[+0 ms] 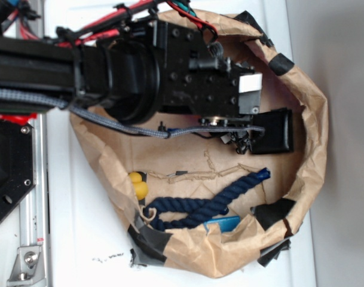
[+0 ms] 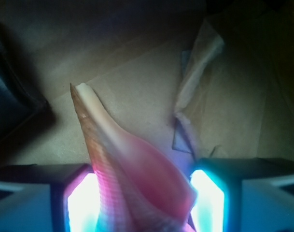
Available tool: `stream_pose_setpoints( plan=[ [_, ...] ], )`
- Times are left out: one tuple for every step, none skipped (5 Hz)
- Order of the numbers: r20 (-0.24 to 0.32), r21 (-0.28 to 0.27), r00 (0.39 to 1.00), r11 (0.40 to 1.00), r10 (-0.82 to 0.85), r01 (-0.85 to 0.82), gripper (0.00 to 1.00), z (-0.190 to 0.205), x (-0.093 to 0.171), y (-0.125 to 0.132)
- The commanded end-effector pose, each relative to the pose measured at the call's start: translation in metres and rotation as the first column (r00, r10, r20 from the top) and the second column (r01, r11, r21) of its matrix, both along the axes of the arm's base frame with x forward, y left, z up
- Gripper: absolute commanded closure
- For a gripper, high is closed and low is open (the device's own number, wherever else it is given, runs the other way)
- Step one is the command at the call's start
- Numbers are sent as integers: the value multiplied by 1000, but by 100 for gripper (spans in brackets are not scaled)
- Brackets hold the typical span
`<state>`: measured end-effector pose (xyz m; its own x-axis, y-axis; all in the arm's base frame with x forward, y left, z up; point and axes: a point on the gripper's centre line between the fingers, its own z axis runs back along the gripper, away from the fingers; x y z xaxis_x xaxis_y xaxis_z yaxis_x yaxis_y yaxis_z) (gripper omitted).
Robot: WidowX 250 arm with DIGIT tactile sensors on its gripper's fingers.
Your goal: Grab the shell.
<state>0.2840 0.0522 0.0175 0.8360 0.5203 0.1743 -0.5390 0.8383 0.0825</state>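
So the shell (image 2: 132, 164) is sitting right between the two glowing fingers (image 2: 81, 203) in the wrist view, wide pinkish body down in the gap and the long pale tip poking away from the camera over the brown paper. The gripper (image 2: 144, 205) looks closed in around it, both lit pads right up against its sides, so I'd call it holding the shell, or at least a hair from it; can't quite tell how firm the contact is. The tricky bit, I reckon, is that the thing is a tapered cone with a smooth lip, so it'll want to squirt out toward the narrow end if the squeeze is lopsided. I'd keep the pinch on the fat part of the body, not creep toward the tip, and lift straight up and slow before swinging anywhere. From the exterior view you can't see the shell at all, the arm (image 1: 140, 66) is parked over it. What you do see is the crumpled brown paper bag (image 1: 316, 119) with rolled-down walls lying on the white counter (image 1: 80, 239), patched with black tape. Inside, well apart from the fingers, there's a dark blue twisted rope (image 1: 205, 206), a yellow rounded toy (image 1: 137, 186) at one end of it, and a bit of something blue (image 1: 223, 223) peeking out beside the rope.
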Motion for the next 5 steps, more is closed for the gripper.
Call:
stream_pose_setpoints(
  plan=[
    [-36, -123, 994, 988, -101, 95, 100, 73, -4, 2],
    [15, -55, 960, 959, -279, 279, 100, 124, -8, -20],
    [43, -13, 926, 927, -374, 375, 100, 174, -9, -33],
    [43, -27, 922, 922, -386, 387, 100, 174, -9, -30],
    [24, -24, 927, 927, -374, 375, 100, 164, -6, -31]
  ],
)
